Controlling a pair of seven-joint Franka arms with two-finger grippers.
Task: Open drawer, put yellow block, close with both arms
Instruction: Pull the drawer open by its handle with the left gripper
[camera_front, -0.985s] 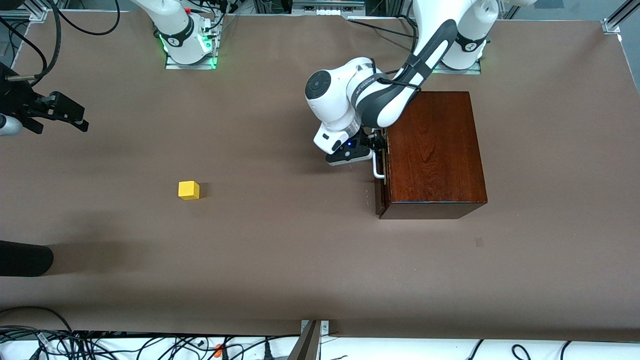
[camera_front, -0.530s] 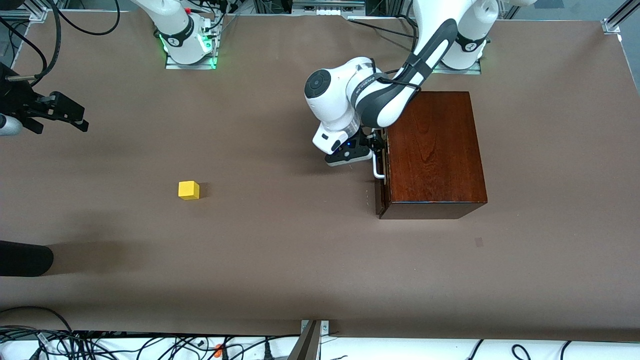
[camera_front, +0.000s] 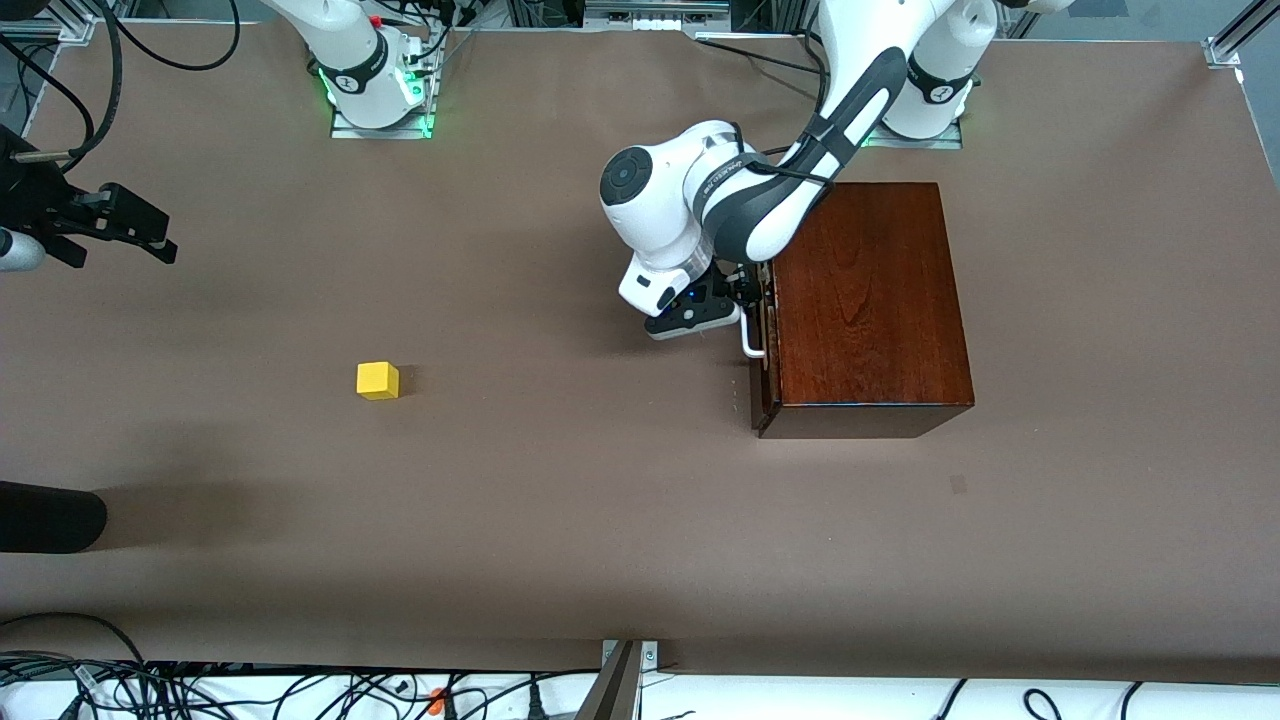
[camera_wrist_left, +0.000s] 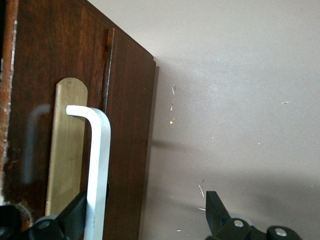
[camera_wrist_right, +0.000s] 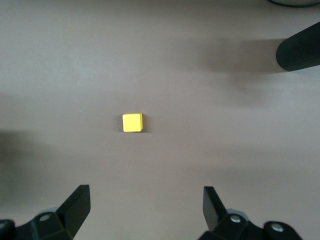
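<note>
The right arm's fingers (camera_wrist_right: 75, 205) stand wide and empty above the desk (camera_front: 500, 520) at that arm's end, waiting. The yellow block (camera_front: 378, 380) lies on the desk, well apart from the box (camera_front: 870, 300). The left arm's fingers (camera_wrist_left: 72, 217) are wide too. The white handle (camera_wrist_left: 97, 165) of the drawer (camera_wrist_left: 130, 150) touches one of them and is not clamped. I think a pull could let the handle slip off, or drag the whole box. The left wrist view shows this contact; in the front view the handle also shows right at the fingers.
</note>
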